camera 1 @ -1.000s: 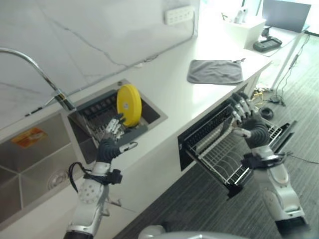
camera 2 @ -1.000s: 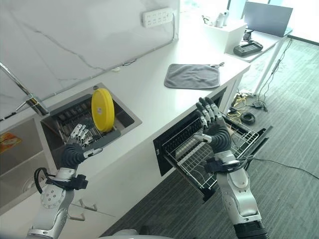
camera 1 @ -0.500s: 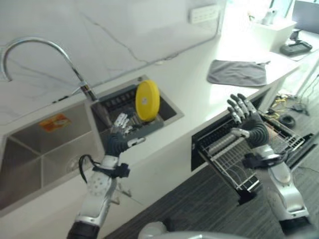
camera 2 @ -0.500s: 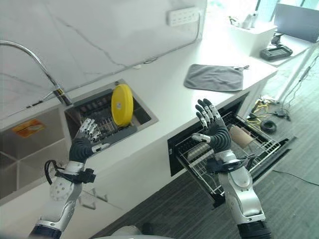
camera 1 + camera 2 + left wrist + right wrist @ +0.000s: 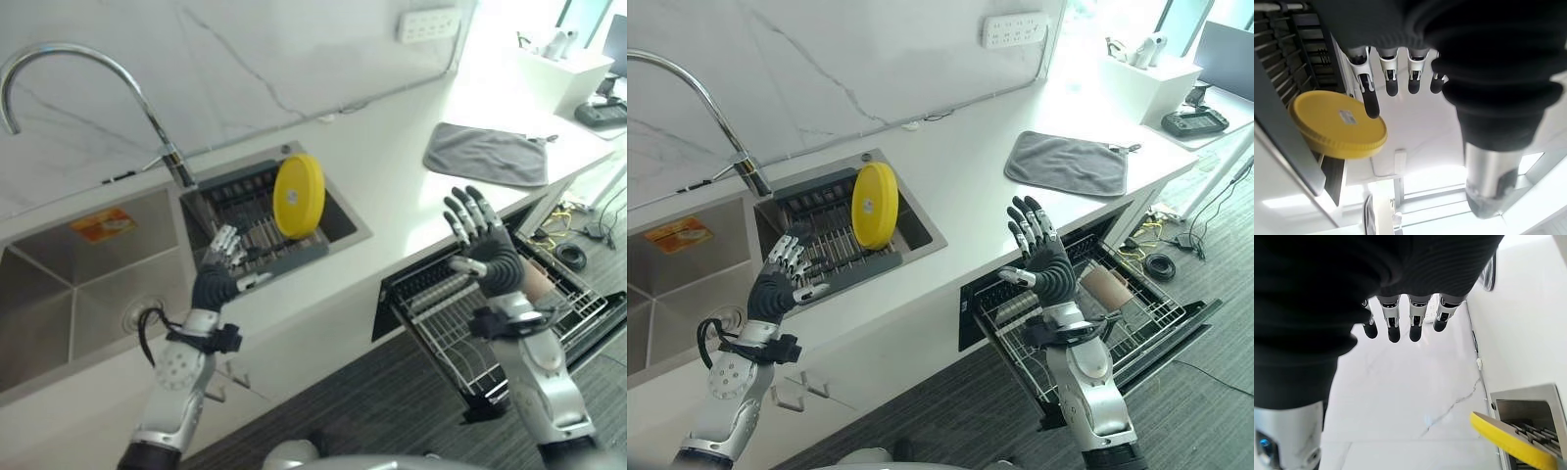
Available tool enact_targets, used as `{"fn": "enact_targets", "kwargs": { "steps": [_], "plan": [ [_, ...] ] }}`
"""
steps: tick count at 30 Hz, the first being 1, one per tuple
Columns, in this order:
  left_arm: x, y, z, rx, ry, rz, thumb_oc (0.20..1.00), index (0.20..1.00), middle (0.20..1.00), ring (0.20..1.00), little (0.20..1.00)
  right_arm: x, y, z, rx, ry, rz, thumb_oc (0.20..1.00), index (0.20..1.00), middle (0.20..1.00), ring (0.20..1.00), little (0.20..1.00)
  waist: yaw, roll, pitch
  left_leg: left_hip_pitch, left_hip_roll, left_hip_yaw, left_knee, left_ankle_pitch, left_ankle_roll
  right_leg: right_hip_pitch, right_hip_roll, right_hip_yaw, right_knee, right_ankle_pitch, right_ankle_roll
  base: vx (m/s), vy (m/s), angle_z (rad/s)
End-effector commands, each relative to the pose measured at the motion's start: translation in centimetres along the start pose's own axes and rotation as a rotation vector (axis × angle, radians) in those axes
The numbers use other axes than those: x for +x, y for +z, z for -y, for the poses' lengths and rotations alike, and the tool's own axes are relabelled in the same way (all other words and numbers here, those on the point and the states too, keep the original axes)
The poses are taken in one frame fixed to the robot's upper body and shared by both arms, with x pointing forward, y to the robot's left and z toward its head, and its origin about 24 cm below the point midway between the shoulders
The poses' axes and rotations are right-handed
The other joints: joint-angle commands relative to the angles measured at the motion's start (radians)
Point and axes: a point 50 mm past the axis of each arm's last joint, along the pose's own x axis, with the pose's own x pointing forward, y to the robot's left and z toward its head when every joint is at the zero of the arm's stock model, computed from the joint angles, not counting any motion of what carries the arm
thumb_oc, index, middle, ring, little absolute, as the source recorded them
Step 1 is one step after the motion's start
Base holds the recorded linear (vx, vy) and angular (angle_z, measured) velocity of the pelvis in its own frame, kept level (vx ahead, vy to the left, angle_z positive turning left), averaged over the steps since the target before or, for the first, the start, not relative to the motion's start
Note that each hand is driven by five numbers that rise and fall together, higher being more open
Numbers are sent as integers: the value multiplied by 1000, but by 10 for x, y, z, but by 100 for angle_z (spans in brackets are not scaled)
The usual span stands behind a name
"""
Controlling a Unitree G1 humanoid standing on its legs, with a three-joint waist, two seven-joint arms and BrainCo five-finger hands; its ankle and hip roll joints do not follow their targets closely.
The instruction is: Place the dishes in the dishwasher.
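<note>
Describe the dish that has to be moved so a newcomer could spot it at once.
Find the white counter with the steel sink. Right of the basin, a dark drying rack is sunk into the counter. The yellow plate stands on edge there, the rack's one brightly coloured thing.

Open air between left hand (image 5: 217,277) and upright yellow plate (image 5: 298,195)

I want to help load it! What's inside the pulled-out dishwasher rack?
The dishwasher rack holds one brownish cup lying on its side, and some pale bars near the back. The right robot hand and arm cover part of the rack, so anything behind them can't be seen.
</note>
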Motion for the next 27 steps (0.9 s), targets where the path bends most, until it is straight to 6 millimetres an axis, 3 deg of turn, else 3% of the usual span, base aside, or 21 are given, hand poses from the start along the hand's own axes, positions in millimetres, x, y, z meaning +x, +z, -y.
{"fn": "enact_targets", "kwargs": {
  "steps": [1, 10, 12, 13, 15, 18, 21, 27],
  "plan": [
    [13, 30, -2, 40, -33, 169, 1000, 1000, 1000, 1000, 1000, 12, 28, -4, -24, 14, 174, 1000, 1000, 1000, 1000, 1000, 6, -9, -41, 8, 16, 29, -2, -97, 0, 22, -33, 6, 56, -101, 37, -16, -121, -3],
    [12, 30, -1, 44, -22, 153, 1000, 1000, 1000, 1000, 1000, 16, 27, -5, -4, 51, 161, 1000, 1000, 1000, 1000, 1000, -2, -14, -55, 15, 59, 32, 12, -84, -50, 36, 20, 10, -8, -89, 3, -45, -159, -1],
    [11, 32, -3, 48, -9, 158, 1000, 1000, 1000, 1000, 1000, 17, 28, -5, -13, 87, 157, 1000, 1000, 1000, 1000, 1000, 0, -21, -49, -16, 58, 23, 117, -120, -56, 26, 19, 22, -3, -91, -8, 5, -112, -10],
    [11, 32, -3, 44, 5, 158, 1000, 1000, 1000, 1000, 1000, 17, 28, -7, -16, 104, 153, 1000, 1000, 1000, 1000, 1000, 8, -25, -42, -61, 62, -16, 176, -128, -61, 21, 20, 44, -3, -87, -15, 23, -38, -21],
    [9, 32, -2, 34, 12, 168, 1000, 1000, 1000, 1000, 1000, 23, 27, -12, -9, 117, 146, 1000, 1000, 1000, 1000, 1000, 18, -12, -32, -87, 92, -53, 133, -81, -71, 11, 20, 70, -10, -81, -20, 24, 89, -37],
    [12, 32, -2, 34, -5, 167, 1000, 1000, 1000, 1000, 1000, 24, 25, -16, 4, 113, 141, 1000, 1000, 1000, 1000, 1000, 1, 12, -33, -60, 117, 8, 41, -27, -82, 12, -3, 21, 12, -94, -4, 63, 240, -41],
    [9, 33, -3, 35, 2, 166, 1000, 1000, 1000, 1000, 1000, 15, 24, -16, 11, 124, 124, 1000, 1000, 1000, 1000, 1000, -9, 17, -39, -25, 100, 30, 3, -36, -74, 17, -30, -10, 38, -105, 14, 65, 271, 4],
    [6, 28, -6, 30, 28, 143, 1000, 1000, 1000, 1000, 1000, 16, 22, -15, 48, 146, 118, 1000, 1000, 1000, 1000, 1000, 20, 16, -57, -7, 43, -29, -2, -73, -40, 33, -40, -12, 71, -135, 17, 56, 127, 8]
  ]
}}
